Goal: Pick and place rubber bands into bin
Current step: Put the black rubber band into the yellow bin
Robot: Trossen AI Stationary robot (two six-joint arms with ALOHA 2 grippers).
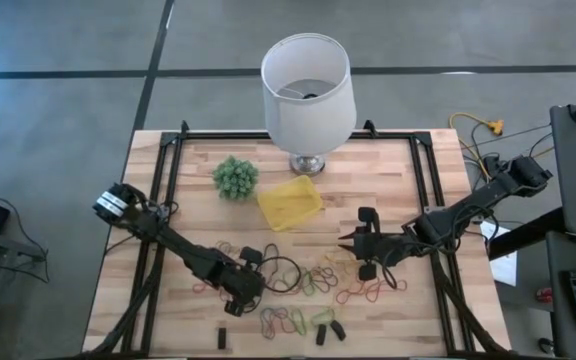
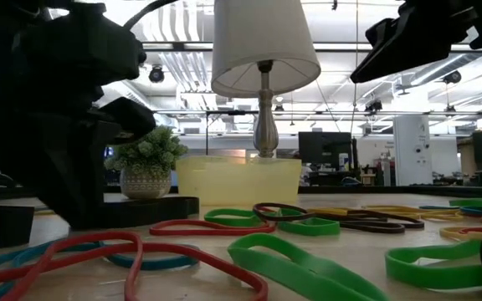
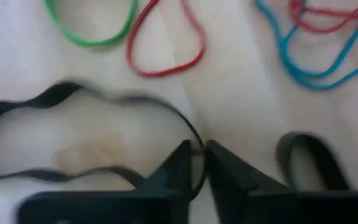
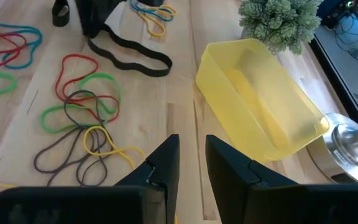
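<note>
On the left of the bench (image 1: 168, 300), the left gripper (image 1: 251, 283) sits low among the rubber bands (image 1: 313, 285). Only the left wrist view shows its jaws nearly closed, pinching the edge of a wide black band (image 3: 86, 134) lying flat on the wood; beyond it lie one green, two red and one blue loop, and a second black loop is cut off by the frame. From above, that gripper hides its own fingertips. The low view shows the bands closest, red and green in front, but the left arm's dark bulk blocks that side.

The bands lie scattered across the near middle of the bench, overlapping too much for a reliable count. One yellow bin (image 1: 290, 203) sits behind them, beside one small green plant (image 1: 236, 177) and in front of one white lamp (image 1: 308, 85). Its inside looks bare in the right wrist view.

On the right, the right gripper (image 1: 348, 242) hovers above the bench, jaws slightly parted and holding nothing, pointing toward the bin (image 4: 260, 102).
</note>
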